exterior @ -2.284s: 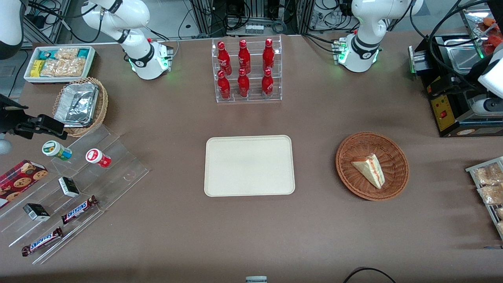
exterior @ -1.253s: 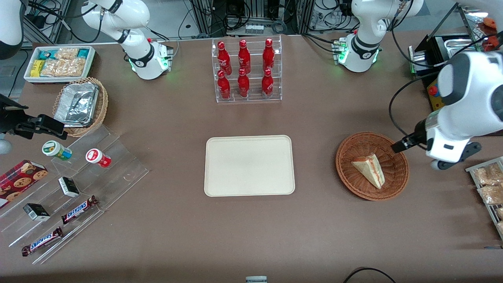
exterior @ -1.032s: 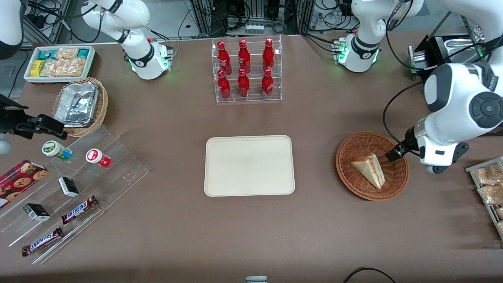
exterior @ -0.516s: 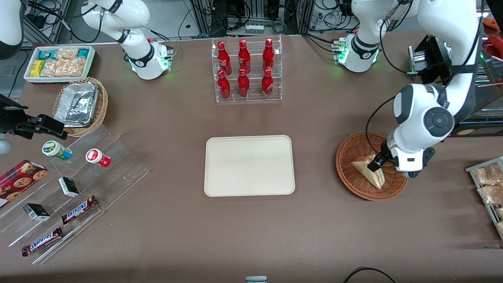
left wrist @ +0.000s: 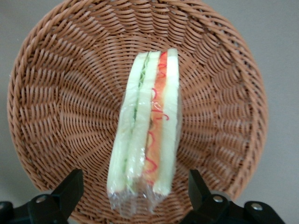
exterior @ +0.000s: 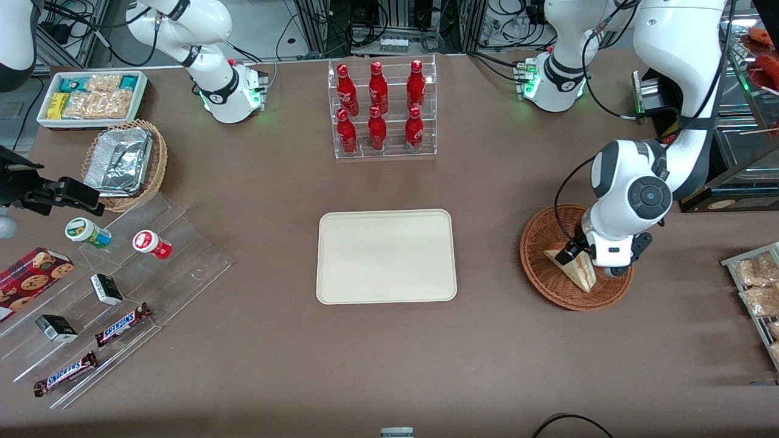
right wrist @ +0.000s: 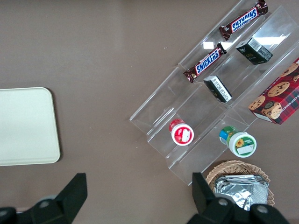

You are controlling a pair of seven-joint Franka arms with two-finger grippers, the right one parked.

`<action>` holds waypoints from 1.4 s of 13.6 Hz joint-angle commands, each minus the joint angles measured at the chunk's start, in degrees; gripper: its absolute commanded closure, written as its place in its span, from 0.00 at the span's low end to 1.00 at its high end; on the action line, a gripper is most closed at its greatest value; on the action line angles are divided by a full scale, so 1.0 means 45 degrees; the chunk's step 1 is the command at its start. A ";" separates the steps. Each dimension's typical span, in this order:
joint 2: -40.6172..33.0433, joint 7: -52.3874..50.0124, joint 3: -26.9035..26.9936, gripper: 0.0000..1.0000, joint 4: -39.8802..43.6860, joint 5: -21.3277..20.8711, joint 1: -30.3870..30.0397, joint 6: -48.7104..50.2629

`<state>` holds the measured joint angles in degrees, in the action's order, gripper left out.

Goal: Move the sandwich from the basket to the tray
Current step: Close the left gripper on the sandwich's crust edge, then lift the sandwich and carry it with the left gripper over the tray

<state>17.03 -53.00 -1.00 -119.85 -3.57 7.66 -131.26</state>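
Observation:
The sandwich (exterior: 577, 271) is a plastic-wrapped wedge of white bread with red and green filling, lying in the reddish-brown wicker basket (exterior: 541, 267) toward the working arm's end of the table. In the left wrist view the sandwich (left wrist: 147, 135) stands on edge in the middle of the basket (left wrist: 56, 107). My gripper (exterior: 575, 250) hangs over the basket above the sandwich. In the left wrist view the gripper (left wrist: 135, 193) is open, its fingertips (left wrist: 70, 186) wide apart on either side of the sandwich's end, not touching it. The cream tray (exterior: 386, 255) lies bare at the table's middle.
A clear rack of red bottles (exterior: 381, 109) stands farther from the front camera than the tray. A black machine (exterior: 700, 158) and a rack of snack packets (exterior: 754, 286) flank the basket. A clear stepped shelf of snacks (exterior: 103, 292) and a tan foil basket (exterior: 125, 161) lie toward the parked arm's end.
My arm has swung in from the working arm's end of the table and come over the basket; the gripper now sits above the sandwich. The sandwich and basket have not moved.

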 commanded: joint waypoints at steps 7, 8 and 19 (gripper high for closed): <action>0.0103 -0.0411 0.0086 1.00 0.0479 -0.0436 0.0133 0.0103; -0.0071 -0.0256 0.0047 1.00 0.0790 -0.0475 0.0268 0.0783; 0.1873 -0.0974 0.0047 1.00 0.6823 0.0775 0.4718 0.5438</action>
<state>18.58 -55.22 -1.62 -95.44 -0.49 24.85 -106.59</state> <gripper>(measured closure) 0.863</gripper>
